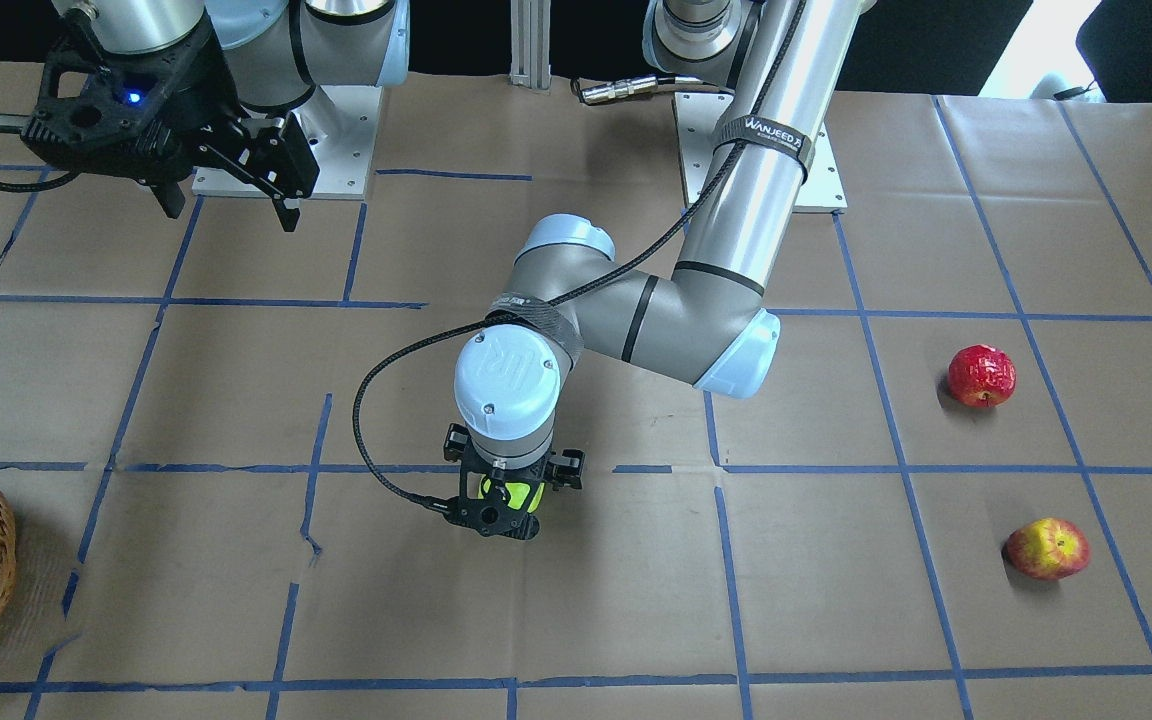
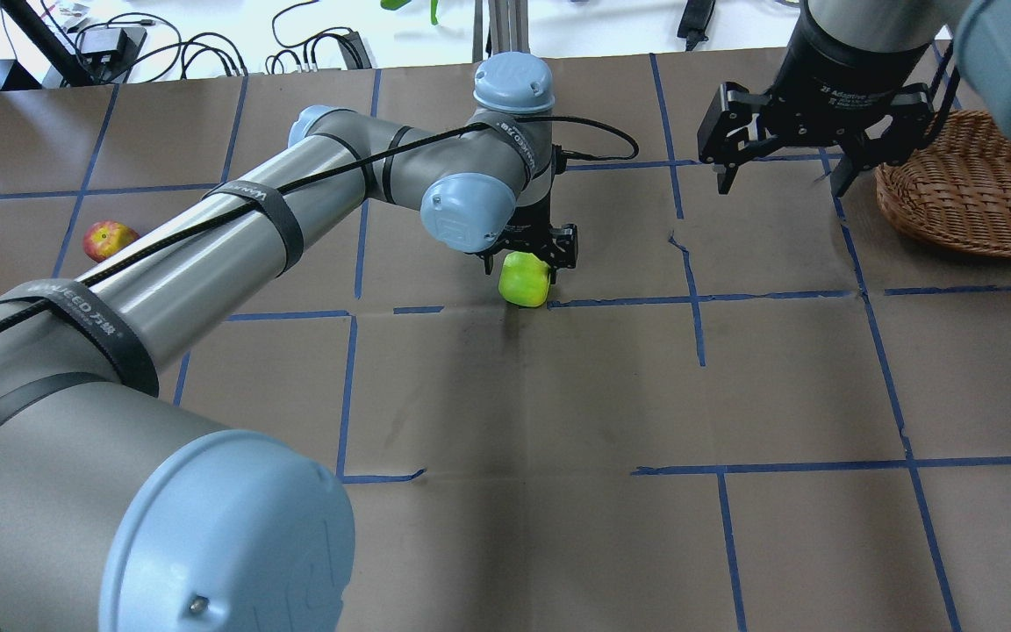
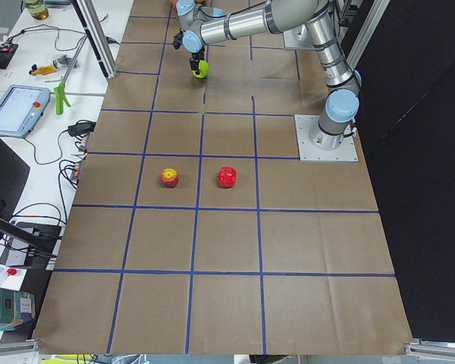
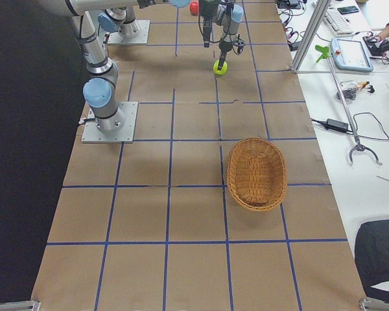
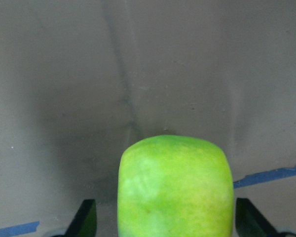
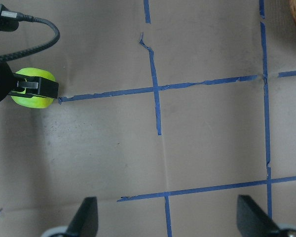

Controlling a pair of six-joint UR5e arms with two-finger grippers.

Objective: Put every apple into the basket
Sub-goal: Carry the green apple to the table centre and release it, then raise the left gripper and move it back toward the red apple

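The green apple (image 2: pixel 524 279) sits mid-table on the brown paper, filling the bottom of the left wrist view (image 5: pixel 175 190). My left gripper (image 2: pixel 527 254) points straight down over it, open, one finger on each side; the dark fingertips (image 5: pixel 86 217) stand a little off its skin. The deep red apple (image 1: pixel 981 375) and the red-and-yellow apple (image 1: pixel 1046 548) lie apart on the table's left side. At the far right end sits the wicker basket (image 2: pixel 971 189). Just beside it my right gripper (image 2: pixel 777 180) hangs above the table, open and holding nothing.
Brown paper with a blue tape grid covers the table (image 2: pixel 558 395). The left arm's long links reach across the table's left half. Both arm bases (image 1: pixel 756 150) stand at the robot's edge. Cables and a tablet (image 3: pixel 15 110) lie off the far side.
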